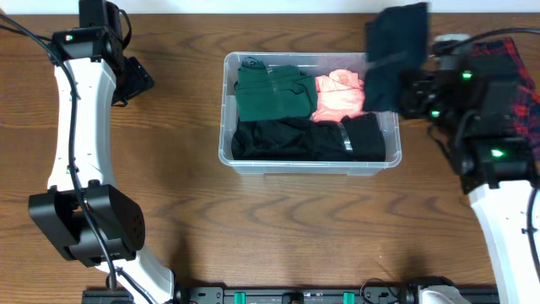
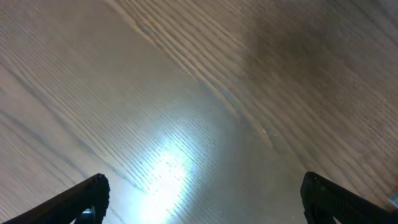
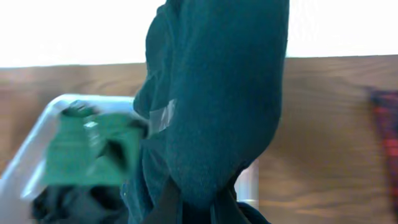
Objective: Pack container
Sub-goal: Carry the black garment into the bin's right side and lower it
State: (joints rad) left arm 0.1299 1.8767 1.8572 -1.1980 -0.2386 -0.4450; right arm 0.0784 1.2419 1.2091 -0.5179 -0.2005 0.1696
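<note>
The clear plastic container (image 1: pixel 229 110) stands mid-table and holds a green garment (image 1: pixel 274 91), a pink one (image 1: pixel 339 95) and black clothes (image 1: pixel 295 139). My right gripper (image 1: pixel 403 91) is shut on a dark teal garment (image 1: pixel 395 52) and holds it in the air at the container's right end. In the right wrist view the teal cloth (image 3: pixel 217 106) fills the middle, with the container (image 3: pixel 37 143) low at the left. My left gripper (image 1: pixel 139 78) is open and empty above bare table at the far left; its fingertips (image 2: pixel 202 199) frame only wood.
A red plaid cloth (image 1: pixel 516 84) lies at the right edge under the right arm, also seen in the right wrist view (image 3: pixel 387 137). The left arm's base (image 1: pixel 197 295) stands at front left. Bare wood lies in front of the container.
</note>
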